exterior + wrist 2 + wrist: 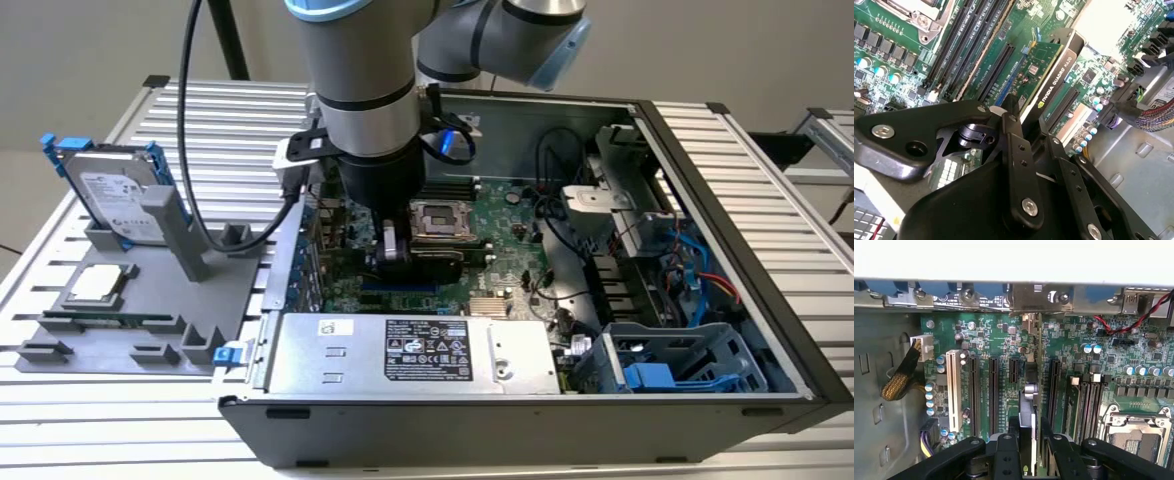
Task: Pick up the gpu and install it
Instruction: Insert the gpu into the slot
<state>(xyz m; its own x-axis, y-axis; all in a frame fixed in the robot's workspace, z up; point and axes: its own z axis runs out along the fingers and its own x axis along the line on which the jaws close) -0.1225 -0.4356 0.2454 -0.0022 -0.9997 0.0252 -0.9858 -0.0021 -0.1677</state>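
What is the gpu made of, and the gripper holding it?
The gpu looks like a green circuit board, glossy with tiny metal parts, joined to a black shroud that seems matte plastic. The gripper, closed on the card's edge over the motherboard, looks like black-coated metal: smooth dark links with silver screws. The coating hides what lies beneath, so metal is a guess.

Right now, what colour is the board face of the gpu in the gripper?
Green, with a black shroud edge beside it; the gpu shows best in the second wrist view.
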